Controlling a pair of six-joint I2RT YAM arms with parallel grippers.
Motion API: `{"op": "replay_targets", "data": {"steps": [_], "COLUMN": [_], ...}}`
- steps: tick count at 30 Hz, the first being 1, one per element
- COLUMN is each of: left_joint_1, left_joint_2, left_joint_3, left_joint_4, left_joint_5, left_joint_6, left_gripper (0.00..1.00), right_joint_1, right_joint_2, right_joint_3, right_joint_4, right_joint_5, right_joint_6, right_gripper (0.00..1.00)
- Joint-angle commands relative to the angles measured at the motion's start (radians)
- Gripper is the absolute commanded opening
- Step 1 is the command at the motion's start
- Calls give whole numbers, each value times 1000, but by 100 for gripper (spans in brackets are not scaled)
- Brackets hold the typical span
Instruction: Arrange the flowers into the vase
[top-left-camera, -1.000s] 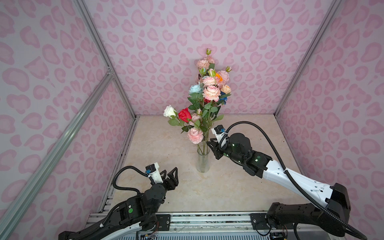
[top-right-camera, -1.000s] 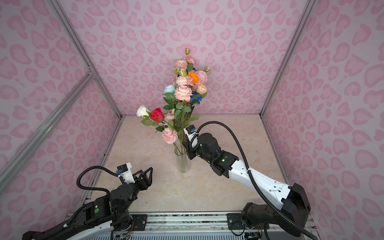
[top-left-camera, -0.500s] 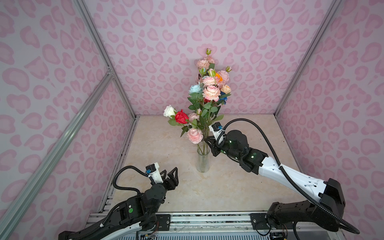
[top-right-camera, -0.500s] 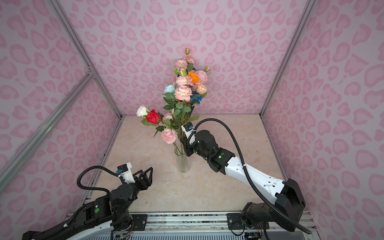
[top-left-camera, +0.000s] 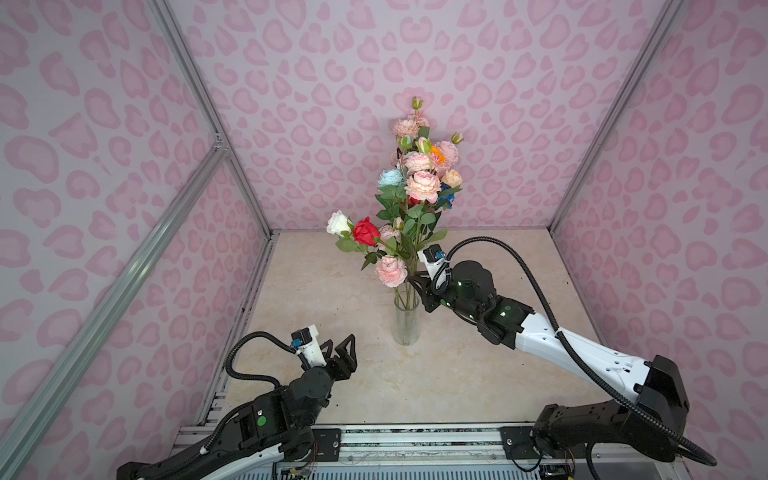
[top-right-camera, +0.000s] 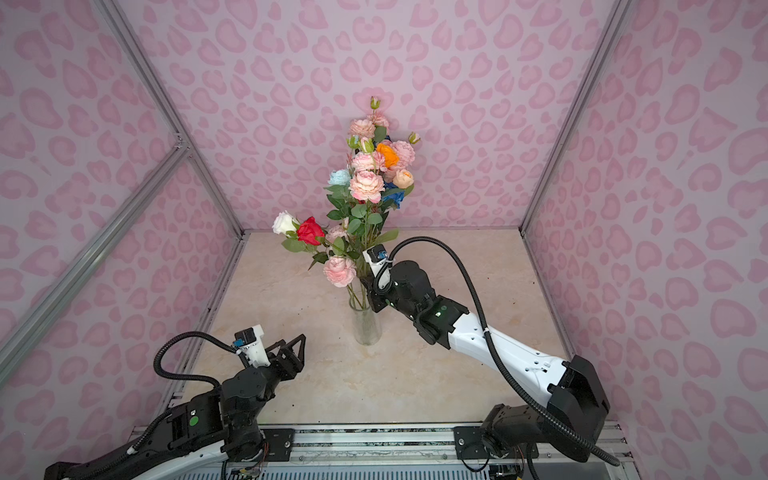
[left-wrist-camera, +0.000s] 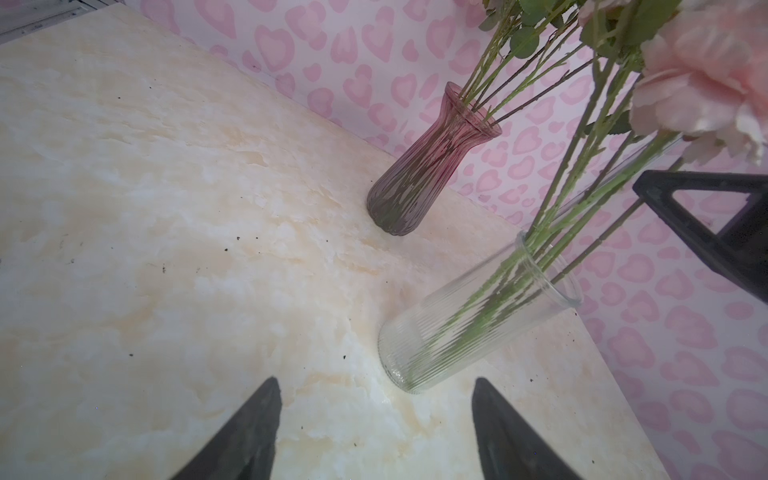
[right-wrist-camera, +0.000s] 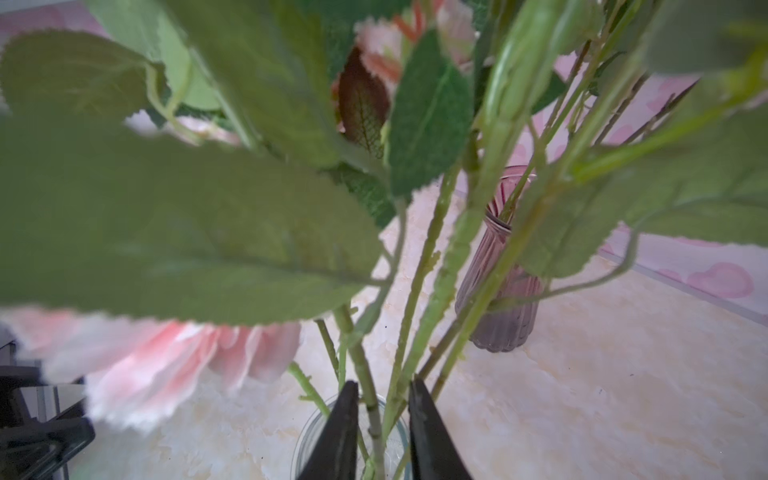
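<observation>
A clear ribbed vase (top-left-camera: 406, 322) (top-right-camera: 365, 324) stands mid-table and holds flowers: a red rose (top-left-camera: 365, 230), a white rose (top-left-camera: 338, 222) and a pink bloom (top-left-camera: 390, 270). My right gripper (top-left-camera: 417, 293) (top-right-camera: 368, 291) is just above the vase rim. In the right wrist view its narrow jaws (right-wrist-camera: 383, 381) are closed in on green stems (right-wrist-camera: 370, 399) over the vase mouth (right-wrist-camera: 307, 428). My left gripper (top-left-camera: 341, 341) (top-right-camera: 293, 340) stands open near the front left and holds nothing. The left wrist view shows it (left-wrist-camera: 375, 380) facing the clear vase (left-wrist-camera: 469, 324).
A purple ribbed vase (left-wrist-camera: 428, 166) (right-wrist-camera: 503, 291) stands near the back wall with a tall bunch of pink, blue, orange and peach blooms (top-left-camera: 422, 185) (top-right-camera: 365, 185). Pink patterned walls close in three sides. A metal rail (top-left-camera: 415, 436) runs along the front edge.
My right gripper moved left up to the stems above the clear vase and narrowed its jaws around them. The red rose shifted slightly. The left arm stayed still.
</observation>
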Motion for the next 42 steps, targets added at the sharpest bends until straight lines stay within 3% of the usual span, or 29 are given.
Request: {"op": "replay_targets", "data": {"steps": [1,4,10,18,42], "left_joint_1": [0,0,0,0,1], "left_joint_2": [5,5,11,46,64], "left_joint_3": [4,6,5,16,21], "left_joint_4": [20,20,24,30,32], "left_joint_5": [-14,-15,-16,-12,-11], "left_joint_6": [0,-3,-2,-3,-6], "left_gripper": [73,74,74,74,74], "right_joint_1": [0,1,3,32,79], "right_joint_2": [2,-12,-68,-139,-50], "right_joint_3": [-2,-10,-65,-160,-159], "right_joint_4": [32,30,66,144,110], "right_joint_5": [-8,-28,-45,20,91], "right_joint_6": [1,0,8,-30,-70], "right_gripper": [12,4,0,0,0]}}
